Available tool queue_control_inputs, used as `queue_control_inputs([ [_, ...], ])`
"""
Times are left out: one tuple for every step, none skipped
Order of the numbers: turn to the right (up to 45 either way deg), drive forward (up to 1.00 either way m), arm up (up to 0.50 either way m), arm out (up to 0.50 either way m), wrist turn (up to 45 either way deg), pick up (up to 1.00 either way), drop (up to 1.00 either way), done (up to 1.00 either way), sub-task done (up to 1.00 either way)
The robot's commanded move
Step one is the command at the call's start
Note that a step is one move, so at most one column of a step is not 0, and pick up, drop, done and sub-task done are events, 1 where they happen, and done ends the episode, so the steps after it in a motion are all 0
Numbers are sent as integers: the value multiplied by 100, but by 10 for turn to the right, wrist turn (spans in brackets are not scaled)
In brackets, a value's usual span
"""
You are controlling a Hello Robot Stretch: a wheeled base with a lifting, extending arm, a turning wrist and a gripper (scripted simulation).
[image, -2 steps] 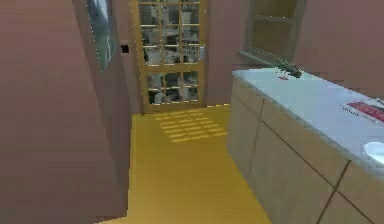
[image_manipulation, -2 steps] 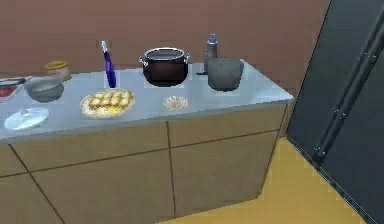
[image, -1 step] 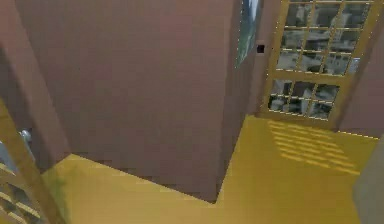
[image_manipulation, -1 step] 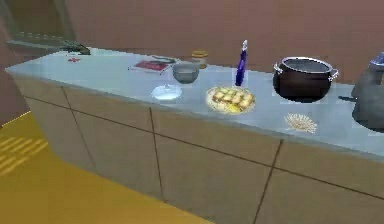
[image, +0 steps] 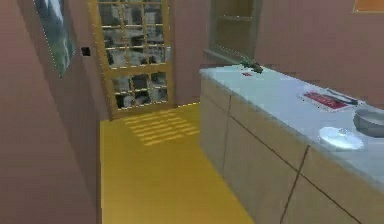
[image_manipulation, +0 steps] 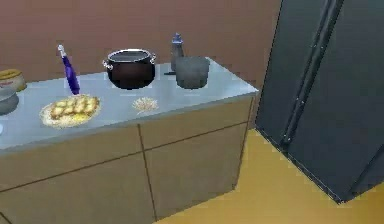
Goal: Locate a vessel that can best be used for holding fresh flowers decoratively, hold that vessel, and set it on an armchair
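Vessel (image_manipulation: 68,72), slim and blue, stands near a round black pot (image_manipulation: 131,70).

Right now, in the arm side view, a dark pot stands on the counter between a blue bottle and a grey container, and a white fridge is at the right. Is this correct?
Not quite. The arm side view shows that the fridge is dark, not white. The rest holds: the dark pot stands on the counter between the blue bottle and the grey container.
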Motion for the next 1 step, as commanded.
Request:
queue_control_inputs([
  [450, 0, 0, 0, 0, 0, 0, 0, 0],
])
